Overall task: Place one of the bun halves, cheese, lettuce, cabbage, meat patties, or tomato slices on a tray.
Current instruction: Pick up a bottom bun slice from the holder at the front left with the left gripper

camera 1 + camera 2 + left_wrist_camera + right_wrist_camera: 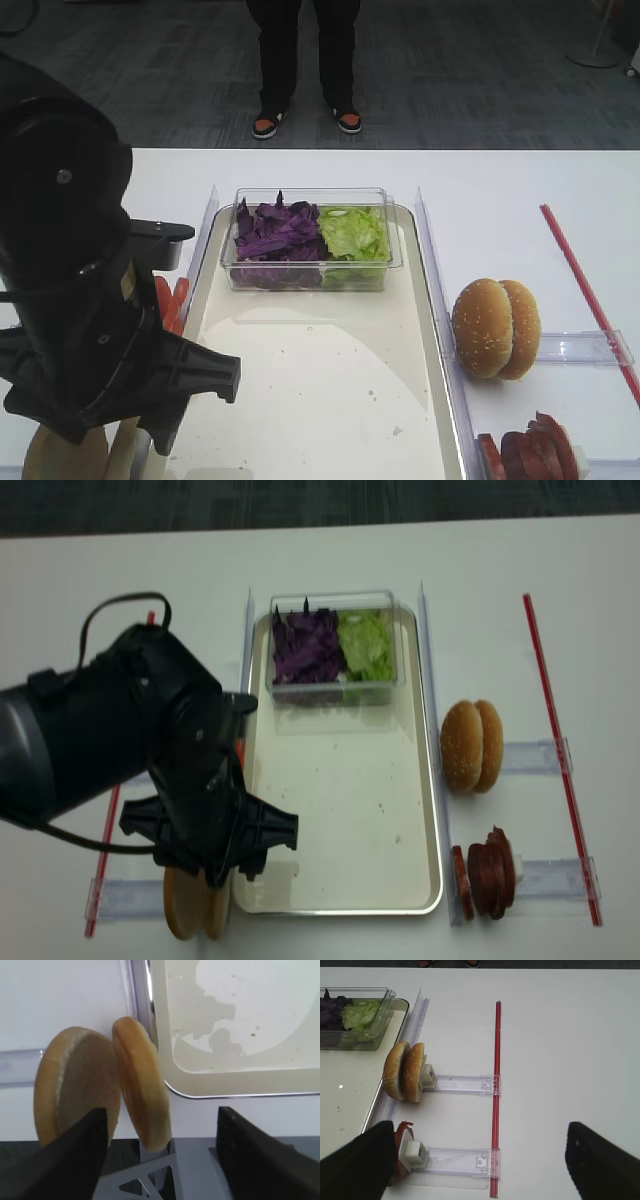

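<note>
The left claw [160, 1152] is hanging wide open over two bun halves [100, 1090] standing upright, just left of the tray's [240, 1091] near-left corner, gripping nothing.

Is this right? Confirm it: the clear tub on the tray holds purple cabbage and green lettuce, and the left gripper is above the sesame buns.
Not quite. The left gripper hovers open over the plain bun halves, as the left wrist view shows; the sesame buns stand right of the tray. The clear tub does hold cabbage and lettuce.
</note>
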Robot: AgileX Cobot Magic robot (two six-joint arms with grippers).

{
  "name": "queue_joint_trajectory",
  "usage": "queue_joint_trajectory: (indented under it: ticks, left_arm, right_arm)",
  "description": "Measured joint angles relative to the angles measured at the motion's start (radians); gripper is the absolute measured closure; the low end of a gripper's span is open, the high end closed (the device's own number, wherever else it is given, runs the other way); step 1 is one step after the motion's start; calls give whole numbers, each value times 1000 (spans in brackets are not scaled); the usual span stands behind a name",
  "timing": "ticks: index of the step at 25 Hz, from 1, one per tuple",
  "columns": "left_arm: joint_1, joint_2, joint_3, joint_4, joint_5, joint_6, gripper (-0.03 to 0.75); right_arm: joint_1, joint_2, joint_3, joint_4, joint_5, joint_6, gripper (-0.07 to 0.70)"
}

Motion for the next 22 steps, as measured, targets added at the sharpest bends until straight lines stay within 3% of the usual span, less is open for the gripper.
queue_joint_trajectory:
  ticks: [22]
  left_arm:
    - [0,88,-4,41,-12,7,330]
  right_arm:
    - [0,0,0,0,0,0,-61]
